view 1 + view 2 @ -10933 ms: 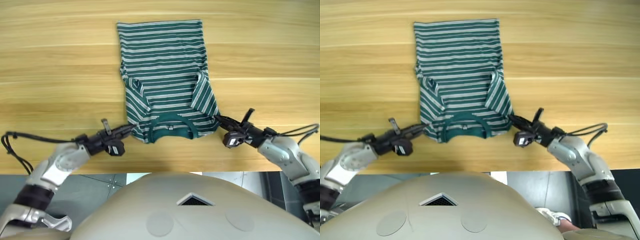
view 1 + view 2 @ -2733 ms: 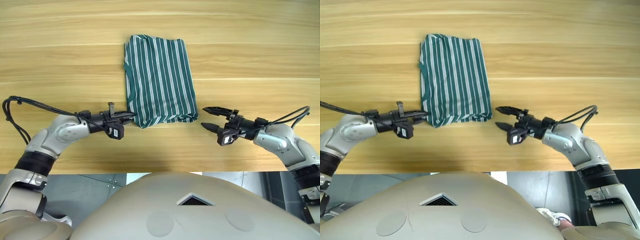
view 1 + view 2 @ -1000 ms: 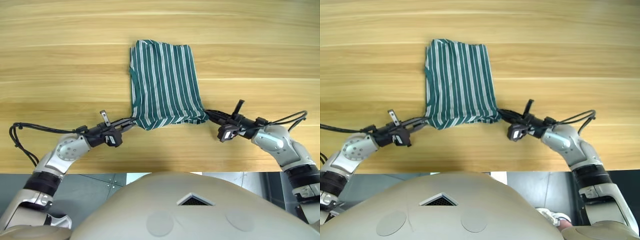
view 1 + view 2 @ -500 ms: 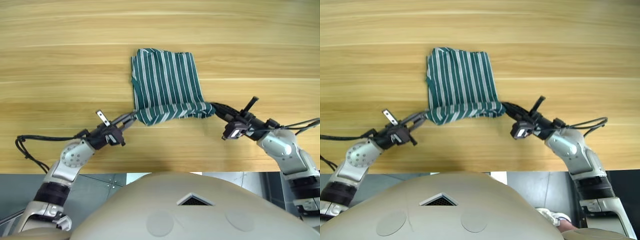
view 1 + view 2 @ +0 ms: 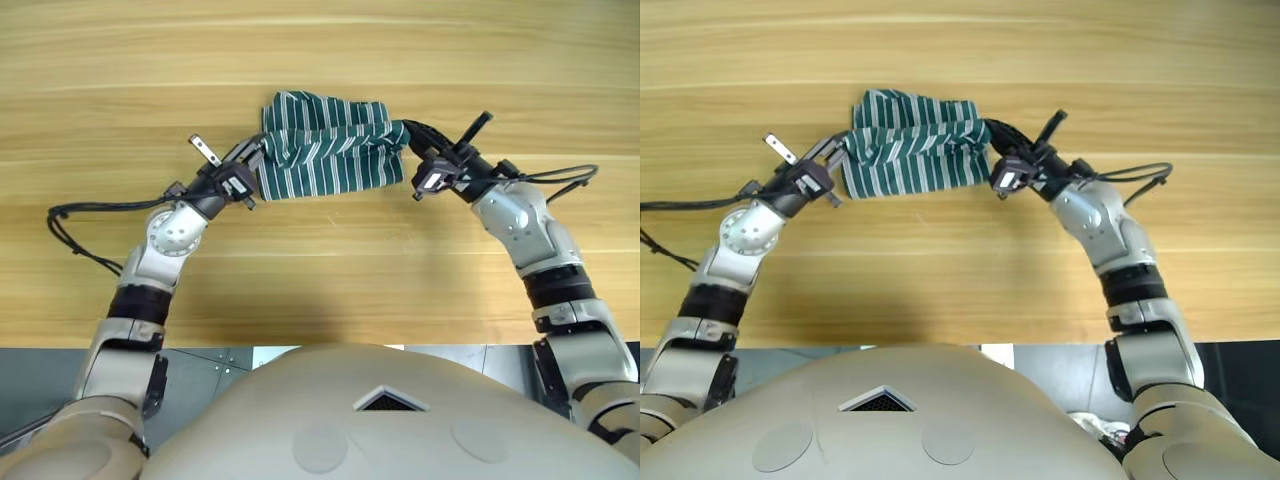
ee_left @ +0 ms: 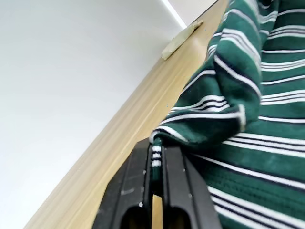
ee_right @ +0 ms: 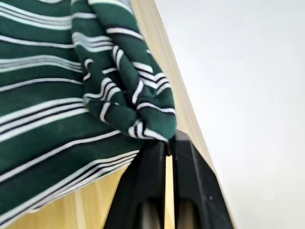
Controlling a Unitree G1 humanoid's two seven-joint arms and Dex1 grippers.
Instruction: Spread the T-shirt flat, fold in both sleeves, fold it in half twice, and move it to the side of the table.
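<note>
Two tight grips on T-shirt (image 5: 325,158) corners: left end effector (image 5: 257,153), right end effector (image 5: 404,127).

The T-shirt (image 5: 325,150) lies bunched on the table (image 5: 320,270), about midway across its width and toward the far side. The left gripper (image 5: 257,151) is at the shirt's left end and the right gripper (image 5: 404,127) at its right end, each with cloth pinched between its fingers. The shirt spans the gap between them, its held edge raised over the part lying on the table.
</note>
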